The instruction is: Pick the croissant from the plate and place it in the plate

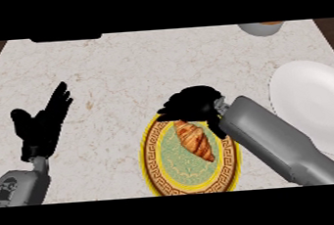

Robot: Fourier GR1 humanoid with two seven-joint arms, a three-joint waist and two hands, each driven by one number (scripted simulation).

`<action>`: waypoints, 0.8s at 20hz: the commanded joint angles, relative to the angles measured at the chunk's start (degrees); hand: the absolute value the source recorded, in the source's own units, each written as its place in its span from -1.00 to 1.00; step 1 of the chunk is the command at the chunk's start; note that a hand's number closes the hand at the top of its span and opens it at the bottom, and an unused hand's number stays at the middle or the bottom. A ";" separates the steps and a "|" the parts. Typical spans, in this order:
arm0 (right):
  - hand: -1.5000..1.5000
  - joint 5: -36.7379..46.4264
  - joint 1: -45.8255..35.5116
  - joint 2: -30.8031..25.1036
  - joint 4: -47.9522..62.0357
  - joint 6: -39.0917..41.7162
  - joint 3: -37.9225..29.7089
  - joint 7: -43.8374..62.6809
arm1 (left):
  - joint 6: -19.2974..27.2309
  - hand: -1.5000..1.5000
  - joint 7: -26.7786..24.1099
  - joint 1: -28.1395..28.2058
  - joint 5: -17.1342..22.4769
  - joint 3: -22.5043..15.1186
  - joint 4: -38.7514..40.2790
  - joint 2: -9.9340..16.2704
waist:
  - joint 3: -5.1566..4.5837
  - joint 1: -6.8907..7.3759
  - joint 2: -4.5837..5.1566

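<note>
Nearest you: the patterned plate (157, 170), yellow-rimmed, on the table (123, 68); the croissant (194, 140) lies on it, long axis running from upper left to lower right, upper tip toward the right hand. Right hand (191, 104): fingers curled over the plate's far rim, just above that tip, nothing held yet, likely poised to close on it. Left hand (41, 121): resting at the left, fingers spread and straight. Beyond, right: the white plate (311, 104), presumably the destination. Farthest: a bowl (261, 28), partly cut off.

Single head view, steeply down onto counter (123, 68)
</note>
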 commanded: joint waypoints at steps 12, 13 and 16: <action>-1.00 14.81 4.85 6.47 0.35 2.04 -1.80 1.63 | -2.27 0.00 2.87 0.48 -4.04 2.89 -2.72 -2.48 | 0.01 -0.09 -0.05; -1.00 14.81 1.94 6.50 4.35 0.33 -4.06 -1.80 | -2.52 0.00 1.62 1.68 -4.18 2.88 -2.97 -3.19 | 0.01 0.11 0.01; -1.00 17.80 5.90 7.31 2.05 -0.06 -2.74 0.24 | -1.63 0.00 3.11 2.04 -5.12 2.91 -5.13 -4.10 | 0.02 -0.02 -0.08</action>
